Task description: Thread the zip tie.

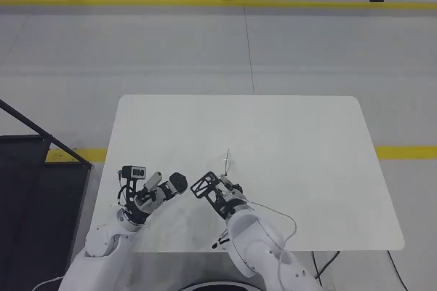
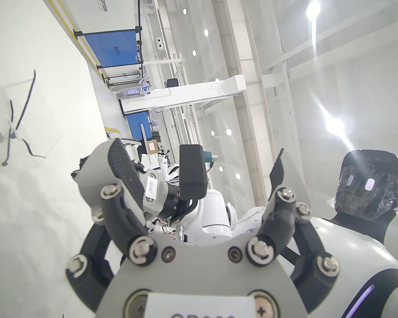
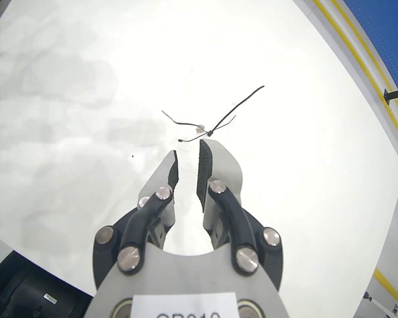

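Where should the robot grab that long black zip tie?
Probably mid-strap on the long zip tie, where it runs straight, from above with the open right gripper nearby. It lies flat and thin on the table, so the jaws should straddle it.

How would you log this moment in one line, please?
left gripper open, empty | right gripper open, empty, near zip ties | zip ties crossed, loose on white table, unthreaded
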Motion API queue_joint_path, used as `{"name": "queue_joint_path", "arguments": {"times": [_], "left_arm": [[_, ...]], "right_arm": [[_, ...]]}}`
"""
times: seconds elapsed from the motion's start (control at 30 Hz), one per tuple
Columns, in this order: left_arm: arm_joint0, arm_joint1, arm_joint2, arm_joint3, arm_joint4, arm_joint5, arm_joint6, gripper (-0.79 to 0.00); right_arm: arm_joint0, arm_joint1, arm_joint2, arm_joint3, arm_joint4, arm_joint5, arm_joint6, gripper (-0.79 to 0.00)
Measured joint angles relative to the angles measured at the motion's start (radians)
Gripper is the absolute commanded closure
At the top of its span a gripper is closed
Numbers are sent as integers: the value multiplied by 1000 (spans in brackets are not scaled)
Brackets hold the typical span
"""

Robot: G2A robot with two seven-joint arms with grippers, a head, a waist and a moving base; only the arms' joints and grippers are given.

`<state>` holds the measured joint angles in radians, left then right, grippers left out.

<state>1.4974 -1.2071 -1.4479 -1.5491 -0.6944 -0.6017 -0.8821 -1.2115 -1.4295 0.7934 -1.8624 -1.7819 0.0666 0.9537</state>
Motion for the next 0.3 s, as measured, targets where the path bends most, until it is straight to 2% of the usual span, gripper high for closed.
{"name": "queue_joint_path", "arguments": {"times": [0.03, 0.07, 0.1, 0.3], "left_arm": [[0, 0, 0, 0, 0, 0, 0, -785], [0, 0, 0, 0, 0, 0, 0, -785], [0, 0, 0, 0, 0, 0, 0, -785], [0, 0, 0, 0, 0, 0, 0, -785]], "right_arm": [[-1, -2, 2, -1, -1, 12, -9, -619], [-9, -2, 9, -9, -5, 28, -23, -730], [-20, -2, 16, -20, -10, 41, -35, -785], [-144, 17, 110, -139, -53, 115, -163, -785]]}}
